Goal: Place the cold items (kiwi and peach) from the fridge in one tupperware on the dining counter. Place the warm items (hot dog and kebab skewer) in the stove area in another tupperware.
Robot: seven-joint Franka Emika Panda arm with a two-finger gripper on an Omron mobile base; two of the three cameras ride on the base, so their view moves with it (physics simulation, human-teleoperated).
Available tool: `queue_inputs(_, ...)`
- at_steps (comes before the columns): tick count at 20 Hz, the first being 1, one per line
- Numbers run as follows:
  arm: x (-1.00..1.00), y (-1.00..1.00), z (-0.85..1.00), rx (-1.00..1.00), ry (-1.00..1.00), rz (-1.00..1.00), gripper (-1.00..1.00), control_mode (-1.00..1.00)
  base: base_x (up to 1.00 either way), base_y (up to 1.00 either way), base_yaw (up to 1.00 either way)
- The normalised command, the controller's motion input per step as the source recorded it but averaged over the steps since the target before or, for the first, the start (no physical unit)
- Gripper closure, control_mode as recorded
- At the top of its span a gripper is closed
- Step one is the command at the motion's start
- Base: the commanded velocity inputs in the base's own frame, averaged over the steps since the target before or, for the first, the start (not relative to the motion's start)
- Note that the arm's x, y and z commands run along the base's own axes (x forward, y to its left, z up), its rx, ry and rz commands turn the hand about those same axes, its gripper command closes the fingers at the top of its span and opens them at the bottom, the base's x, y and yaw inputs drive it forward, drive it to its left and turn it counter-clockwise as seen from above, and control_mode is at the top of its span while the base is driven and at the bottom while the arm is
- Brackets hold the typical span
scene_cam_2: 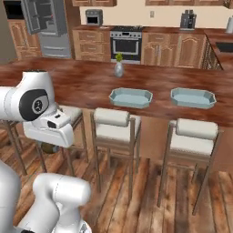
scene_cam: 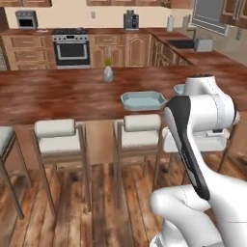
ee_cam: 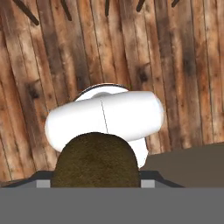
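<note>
My biggest worry is the kiwi (ee_cam: pixel 96 159) slipping out while I carry it, since I am over bare wooden floor (ee_cam: pixel 65 57) in front of the stools, and a drop here would send it rolling under them, out of easy reach. My claw (ee_cam: pixel 96 181) is clenched on the kiwi, as far as I can judge; it sits low centre in the hand view, right where my fingertips rise, though the tips themselves are hidden behind it, so I cannot see how squarely it is pinched. A round fruit held off-centre could squirt loose on a quick swing. The other risk is mixing containers: two pale blue tupperware trays lie on the dining counter (scene_cam_2: pixel 82 82), the left tupperware (scene_cam_2: pixel 130 97) at centre of the right base view and the right tupperware (scene_cam_2: pixel 192 97) toward the right, both looking empty, so whichever takes the kiwi must later take the peach too. The kiwi looks dark olive-brown, fuzzy, dome-shaped from here.
</note>
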Motion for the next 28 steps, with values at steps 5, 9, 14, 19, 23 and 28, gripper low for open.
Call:
queue_inputs(5,0.00,0.00,0.00,0.00,0.00,0.00,1.00,1.00,0.67,-1.00,0.01)
queue_inputs(9,0.00,0.00,0.00,0.00,0.00,0.00,1.00,1.00,0.79,-0.91,-0.13)
queue_inputs(14,0.00,0.00,0.00,0.00,0.00,0.00,1.00,1.00,0.68,-0.07,0.08)
queue_inputs(19,0.00,0.00,0.00,0.00,0.00,0.00,1.00,1.00,0.40,0.30,0.11)
queue_inputs(23,0.00,0.00,0.00,0.00,0.00,0.00,1.00,1.00,0.39,0.25,0.11)
queue_inputs(28,0.00,0.00,0.00,0.00,0.00,0.00,1.00,1.00,0.62,0.13,0.19)
